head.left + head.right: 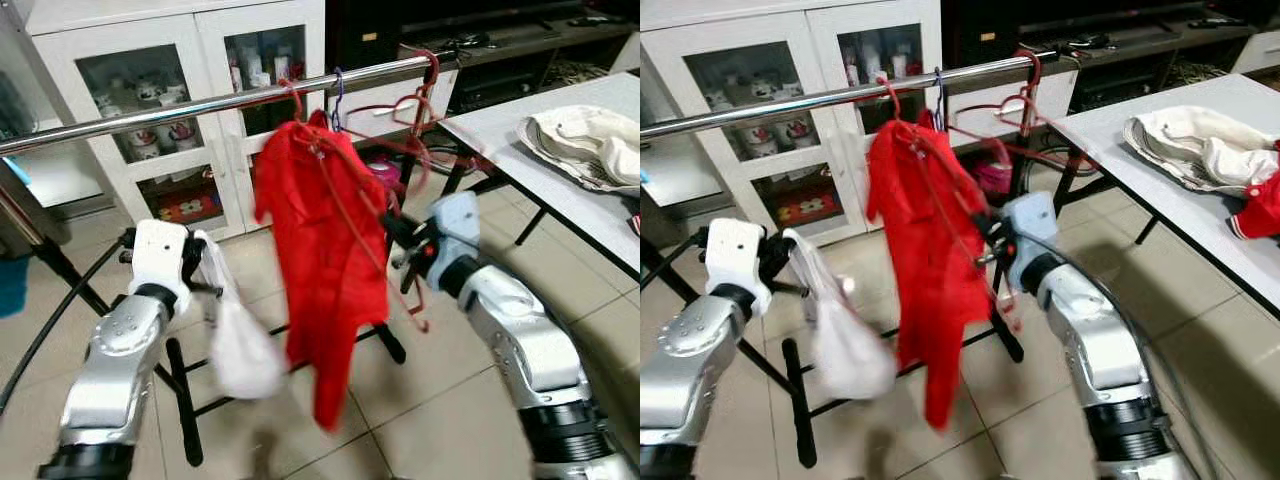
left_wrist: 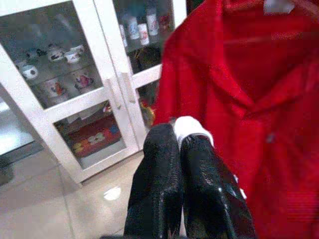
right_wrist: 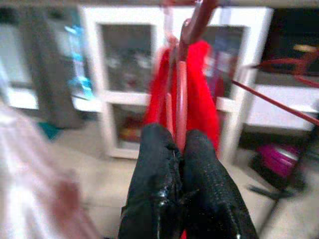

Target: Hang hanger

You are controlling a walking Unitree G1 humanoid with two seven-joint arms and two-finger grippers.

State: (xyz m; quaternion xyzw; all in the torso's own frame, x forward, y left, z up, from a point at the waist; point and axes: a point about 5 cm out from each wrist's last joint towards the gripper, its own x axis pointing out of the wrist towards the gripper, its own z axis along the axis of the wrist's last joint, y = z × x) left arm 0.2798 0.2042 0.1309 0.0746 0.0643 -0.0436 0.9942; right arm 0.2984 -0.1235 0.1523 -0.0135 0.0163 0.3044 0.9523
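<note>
1. The right gripper, at centre frame, has its black fingers clamped on the thin red wire hanger.
2. That hanger is bare, in front of a red shirt hooked over the silver metal rail.
3. The left gripper, lower left, pinches a white cloth.

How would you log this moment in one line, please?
left gripper: shut on white cloth | right gripper: shut on hanger | red shirt: on rail

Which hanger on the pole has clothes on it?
The red hanger nearest the robot's left carries a red shirt. The other red hangers further along the metal rail hang bare.
</note>
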